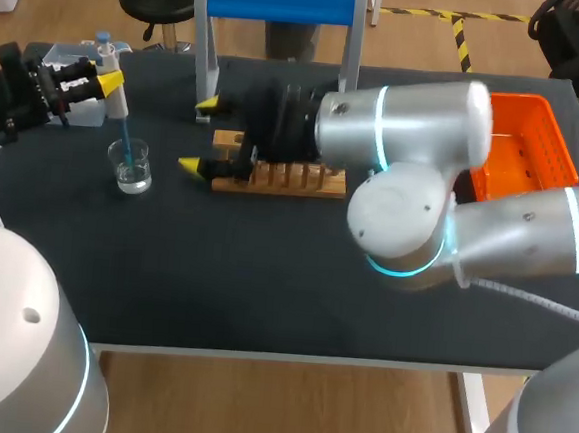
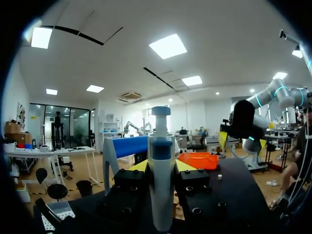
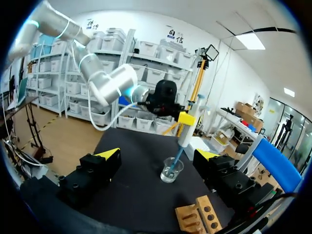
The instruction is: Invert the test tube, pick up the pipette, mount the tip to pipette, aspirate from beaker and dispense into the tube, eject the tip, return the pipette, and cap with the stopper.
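Head view, nearest us on the dark table [image 1: 264, 285]: our right gripper [image 1: 200, 134] hangs at the left end of the wooden rack [image 1: 293, 177], its fingers spread wide with nothing between them. Just left of it stands the glass beaker [image 1: 132, 172], small and clear, with a little clear liquid in the bottom. The blue tip [image 1: 126, 141] slants down into it. The pipette [image 2: 161, 195] above — white barrel, blue collar, blue plunger knob — sits clamped between the fingers of our left gripper [image 1: 106, 82], farther back on the left. An orange basket [image 1: 531, 145] lies at the far right.
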{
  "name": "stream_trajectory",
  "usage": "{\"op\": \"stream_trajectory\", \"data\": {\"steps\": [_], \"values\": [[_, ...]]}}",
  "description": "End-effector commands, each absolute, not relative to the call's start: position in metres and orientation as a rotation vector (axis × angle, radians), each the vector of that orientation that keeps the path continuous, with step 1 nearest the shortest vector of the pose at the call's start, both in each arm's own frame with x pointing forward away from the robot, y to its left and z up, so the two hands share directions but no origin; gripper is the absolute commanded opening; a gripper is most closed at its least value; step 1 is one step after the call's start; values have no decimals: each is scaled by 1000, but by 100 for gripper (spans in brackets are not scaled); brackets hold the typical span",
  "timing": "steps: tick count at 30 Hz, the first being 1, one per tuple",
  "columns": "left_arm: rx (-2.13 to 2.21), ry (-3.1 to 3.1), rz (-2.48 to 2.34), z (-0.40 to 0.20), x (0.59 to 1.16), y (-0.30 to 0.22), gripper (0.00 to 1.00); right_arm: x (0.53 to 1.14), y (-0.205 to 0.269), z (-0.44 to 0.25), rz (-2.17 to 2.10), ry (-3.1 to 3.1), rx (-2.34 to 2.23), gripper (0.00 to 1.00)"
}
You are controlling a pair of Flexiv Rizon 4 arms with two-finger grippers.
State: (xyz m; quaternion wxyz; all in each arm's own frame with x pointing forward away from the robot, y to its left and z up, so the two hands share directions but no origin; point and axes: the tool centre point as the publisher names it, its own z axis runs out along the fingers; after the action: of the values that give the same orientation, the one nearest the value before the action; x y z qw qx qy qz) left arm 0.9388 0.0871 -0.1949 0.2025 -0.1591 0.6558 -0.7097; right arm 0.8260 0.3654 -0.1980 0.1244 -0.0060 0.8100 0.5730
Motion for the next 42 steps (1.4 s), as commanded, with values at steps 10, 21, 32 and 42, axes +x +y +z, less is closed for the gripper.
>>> {"op": "stream_trajectory", "data": {"steps": [10,21,32,42], "values": [[-441,1830,-1983,-195,939,87,0,837,353,-135,1892,2559,-405,100],[-441,1830,-1983,-195,939,87,0,850,384,-109,1963,2530,-468,100],[-441,1830,-1983,-195,939,87,0,874,416,-89,2100,2481,-493,31],[-441,1830,-1983,-195,939,87,0,886,442,-84,2182,2463,-481,0]]}}
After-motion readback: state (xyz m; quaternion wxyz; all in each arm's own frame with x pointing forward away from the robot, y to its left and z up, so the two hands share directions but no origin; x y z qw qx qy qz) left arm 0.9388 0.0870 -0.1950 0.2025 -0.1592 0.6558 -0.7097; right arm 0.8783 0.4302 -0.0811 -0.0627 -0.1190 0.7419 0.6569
